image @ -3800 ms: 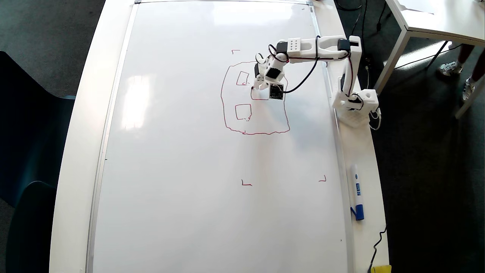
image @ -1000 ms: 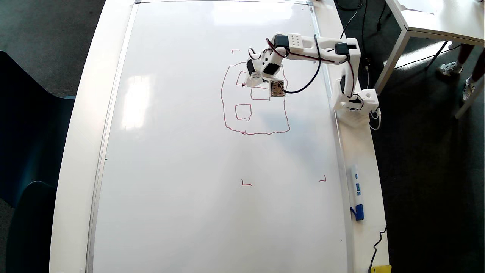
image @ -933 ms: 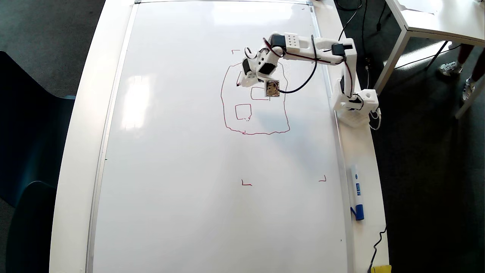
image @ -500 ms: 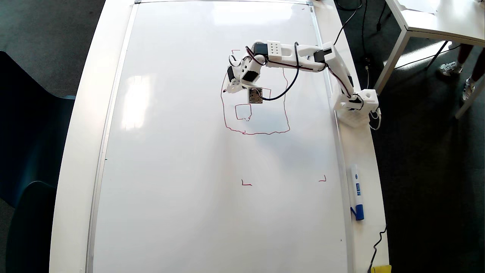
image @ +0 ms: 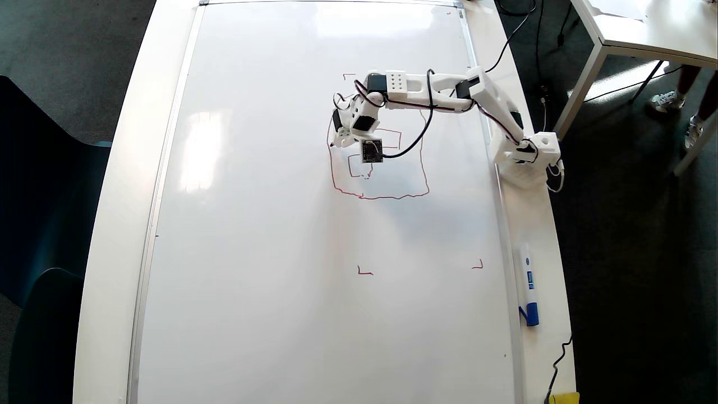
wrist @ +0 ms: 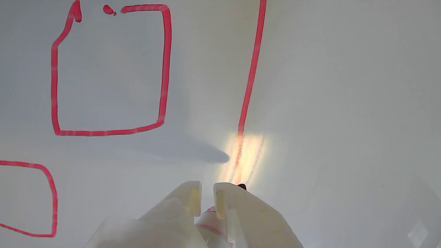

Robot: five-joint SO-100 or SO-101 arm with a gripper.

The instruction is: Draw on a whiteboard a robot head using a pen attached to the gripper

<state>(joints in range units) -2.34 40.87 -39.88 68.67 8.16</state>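
The whiteboard (image: 280,252) fills the table top. On it is the robot head (image: 387,197), a wobbly red outline with small rectangles inside, partly covered by the arm. My white gripper (image: 340,137) hangs over the outline's left side, shut on the pen (image: 332,145). In the wrist view the gripper (wrist: 206,196) enters from the bottom edge with the pen (wrist: 211,216) clamped between its fingers. The pen's dark red tip pokes out by the lower end of a long red line (wrist: 251,69) of the robot head. A red rectangle (wrist: 165,69) lies to the upper left on the whiteboard (wrist: 344,103). Whether the tip touches the board I cannot tell.
The arm base (image: 527,154) stands on the table's right strip, where a blue-capped marker (image: 528,283) also lies. Small red corner marks (image: 364,272) (image: 478,265) sit lower on the board. A second white table (image: 645,28) and someone's shoes (image: 667,101) are at top right.
The arm has stretched out to the left. The gripper with the pen has travelled from the inner rectangles across to the outline's left side and slightly downward.
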